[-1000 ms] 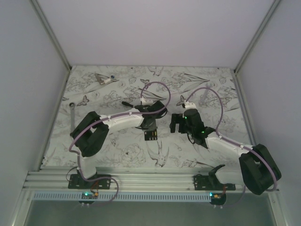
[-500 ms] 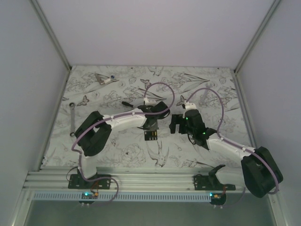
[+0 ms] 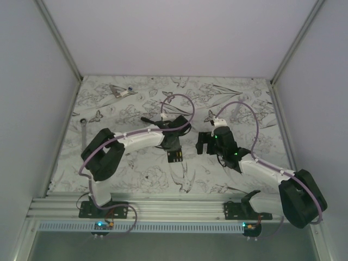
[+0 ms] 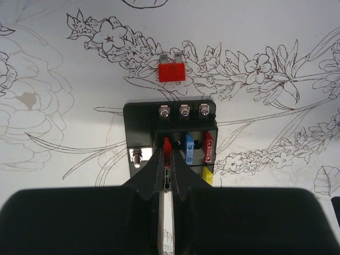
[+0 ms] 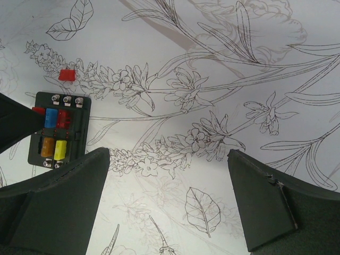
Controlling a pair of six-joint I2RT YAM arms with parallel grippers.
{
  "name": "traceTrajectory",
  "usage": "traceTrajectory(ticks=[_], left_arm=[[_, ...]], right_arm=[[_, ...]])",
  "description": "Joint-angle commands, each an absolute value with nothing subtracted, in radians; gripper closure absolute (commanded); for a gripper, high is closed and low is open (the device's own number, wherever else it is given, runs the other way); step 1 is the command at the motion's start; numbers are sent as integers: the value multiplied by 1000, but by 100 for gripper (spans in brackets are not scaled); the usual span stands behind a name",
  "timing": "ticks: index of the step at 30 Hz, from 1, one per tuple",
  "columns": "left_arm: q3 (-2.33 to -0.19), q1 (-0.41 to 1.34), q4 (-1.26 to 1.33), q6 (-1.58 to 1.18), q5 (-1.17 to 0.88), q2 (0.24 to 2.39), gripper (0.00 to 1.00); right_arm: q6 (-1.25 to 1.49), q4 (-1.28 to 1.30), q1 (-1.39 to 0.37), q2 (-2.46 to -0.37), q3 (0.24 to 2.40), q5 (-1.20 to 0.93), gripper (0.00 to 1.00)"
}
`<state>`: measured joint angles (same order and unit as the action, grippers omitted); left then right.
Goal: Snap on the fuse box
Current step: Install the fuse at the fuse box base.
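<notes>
Left wrist view looks straight down on the fuse box (image 4: pixel 139 119), a small black block lying flat on the table (image 4: pixel 58 175) directly under the left gripper (image 4: pixel 166 159), its long axis running away from the camera in line with the fingers. That gripper is pinched closed, its tips meeting at a small red fuse (image 4: pixel 166 144) that stands in 1 slot of the box; whether the tips clamp it or only touch it I cannot tell. A blue fuse (image 4: pixel 188 151), another red and a yellow sit in neighbouring slots, and 1 loose red fuse (image 4: pixel 171 71) lies on the table just beyond the box's far end. The left arm is plainly the nearer; the right gripper (image 5: pixel 167 154) hangs beside the box with its jaws spread wide and nothing between them, the box off to its left. Any pressing down would probably come along the left fingers' own line. The surface is a white cover printed with line-drawn flowers, walled in by plain white panels; a wrench (image 3: pixel 83 133) lies well apart at the left edge
</notes>
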<state>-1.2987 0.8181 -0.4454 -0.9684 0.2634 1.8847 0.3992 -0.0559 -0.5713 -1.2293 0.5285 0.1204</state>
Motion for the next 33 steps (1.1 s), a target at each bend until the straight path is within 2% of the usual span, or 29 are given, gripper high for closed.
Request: traceTrajectory(ticks=[1, 13, 16, 19, 33], left_arm=[[-1215, 821, -536, -1017, 232, 1930, 100], [-1259, 835, -540, -985, 240, 1943, 100], [-1254, 832, -542, -979, 258, 1901, 88], [-1254, 832, -546, -966, 277, 1851, 82], [-1237, 830, -562, -935, 288, 1701, 71]], right_arm=[[389, -87, -564, -1216, 531, 112, 0], [387, -87, -564, -1219, 533, 107, 0], [384, -87, -564, -1220, 533, 107, 0], [384, -90, -563, -1220, 534, 104, 0], [380, -87, -564, -1224, 539, 79, 0]])
